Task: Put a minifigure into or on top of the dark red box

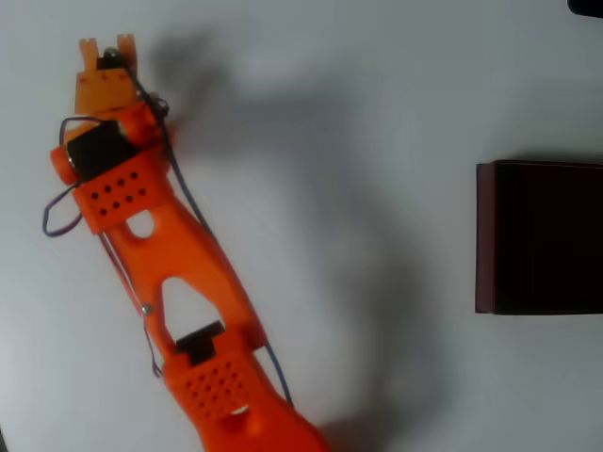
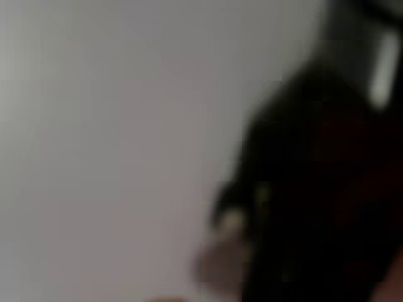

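in the overhead view the orange arm (image 1: 179, 292) reaches from the bottom edge up toward the top left corner of the white bench (image 1: 358, 113), casting a broad soft shadow to its right. its gripper (image 1: 106, 49) sits at the upper left; two short orange tips show at its far end with something small and dark between them, but whether the fingers are apart, together or clamped on anything cannot be told from here. thin dark cables run along the arm. the dark red box (image 1: 485, 235) stands at the right edge of that view, well apart from the gripper, its red wall facing left and its inside near black, partly cut off by the picture's edge. the minifigure cannot be made out with certainty. the wrist view is heavily blurred: a pale surface on the left and a large dark shape on the right, too unclear to identify.
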{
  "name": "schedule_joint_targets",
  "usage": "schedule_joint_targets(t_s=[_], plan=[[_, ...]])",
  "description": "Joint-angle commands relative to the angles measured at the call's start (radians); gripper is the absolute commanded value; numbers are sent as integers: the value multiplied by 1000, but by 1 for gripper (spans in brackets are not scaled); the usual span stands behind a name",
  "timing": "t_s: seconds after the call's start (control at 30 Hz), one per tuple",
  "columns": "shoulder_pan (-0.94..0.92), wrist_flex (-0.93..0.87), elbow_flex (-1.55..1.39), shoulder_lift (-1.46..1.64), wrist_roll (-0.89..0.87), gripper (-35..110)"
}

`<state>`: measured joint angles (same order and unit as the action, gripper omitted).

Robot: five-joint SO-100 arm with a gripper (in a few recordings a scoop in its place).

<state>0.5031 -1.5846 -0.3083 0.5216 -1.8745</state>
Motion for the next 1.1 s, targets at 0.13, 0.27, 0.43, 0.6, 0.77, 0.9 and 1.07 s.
schedule_joint_targets(t_s=[0.13, 0.27, 0.43, 0.6, 0.77, 0.9, 1.07], plan=[[-6, -207, 543, -232, -3, 20], [0, -204, 545, -238, -38, 20], [0, -176, 545, -250, -40, 19], [5, -176, 546, -253, -66, 18], [18, -126, 546, -288, -77, 17], [23, -115, 546, -302, -78, 12], [17, -115, 548, -293, -72, 4]])
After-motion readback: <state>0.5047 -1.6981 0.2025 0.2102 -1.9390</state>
